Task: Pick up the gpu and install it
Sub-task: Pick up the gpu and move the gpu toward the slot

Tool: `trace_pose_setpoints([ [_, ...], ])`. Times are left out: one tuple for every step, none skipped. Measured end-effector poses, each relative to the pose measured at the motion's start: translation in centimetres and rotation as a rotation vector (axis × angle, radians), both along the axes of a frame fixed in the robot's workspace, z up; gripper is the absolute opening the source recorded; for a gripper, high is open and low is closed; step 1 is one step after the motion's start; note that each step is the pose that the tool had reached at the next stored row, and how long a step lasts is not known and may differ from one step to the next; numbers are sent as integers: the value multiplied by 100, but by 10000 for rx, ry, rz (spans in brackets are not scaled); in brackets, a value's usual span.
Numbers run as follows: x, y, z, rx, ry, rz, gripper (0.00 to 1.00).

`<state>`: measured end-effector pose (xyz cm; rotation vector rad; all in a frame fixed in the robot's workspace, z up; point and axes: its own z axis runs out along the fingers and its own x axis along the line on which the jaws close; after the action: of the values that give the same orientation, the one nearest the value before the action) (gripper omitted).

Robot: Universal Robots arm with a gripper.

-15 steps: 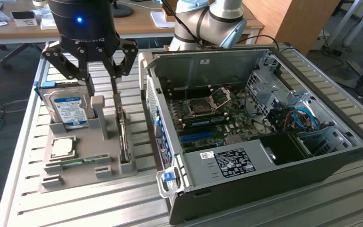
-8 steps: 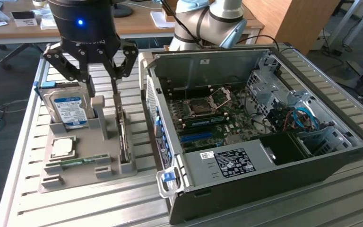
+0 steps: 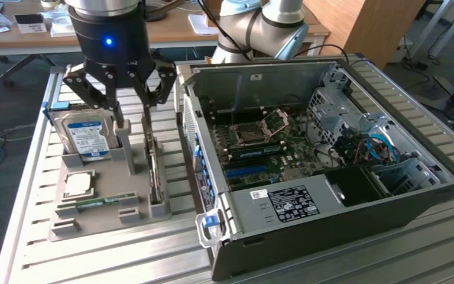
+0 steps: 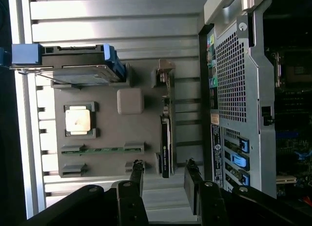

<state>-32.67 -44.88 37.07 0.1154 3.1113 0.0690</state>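
Observation:
The gpu (image 3: 156,174) stands on edge as a thin dark strip in a slot of the grey parts holder (image 3: 104,222), beside the open computer case (image 3: 416,195). In the wrist view the gpu (image 4: 165,138) runs along the holder (image 4: 112,133) next to the case's rear panel (image 4: 231,89). My gripper (image 3: 133,120) hangs open above the card's near end, holding nothing. In the wrist view the card's end lies in line with the gap of the gripper (image 4: 165,165), between the two black fingers (image 4: 138,170).
The holder also carries a blue-labelled hard drive (image 3: 85,136), a CPU (image 3: 78,183) and a green RAM stick (image 3: 101,203). Inside the case lies the motherboard (image 3: 266,148) with blue slots. All stands on a slatted metal table (image 3: 132,254). The arm's base (image 3: 259,23) rises behind the case.

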Motion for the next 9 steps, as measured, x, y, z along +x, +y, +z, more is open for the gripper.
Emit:
trace_pose_setpoints([
  [3,0,-18,0,0,0,47],
  [6,0,-33,-2,2,0,47],
  [11,0,-48,-2,3,2,47],
  [16,-1,-65,-2,3,2,47],
  [20,0,-84,-2,2,1,47],
  [23,0,-99,-1,1,1,47],
  [25,0,-113,0,1,0,47],
  [28,0,-124,-2,2,0,47],
  [30,0,-137,-1,2,1,47],
])
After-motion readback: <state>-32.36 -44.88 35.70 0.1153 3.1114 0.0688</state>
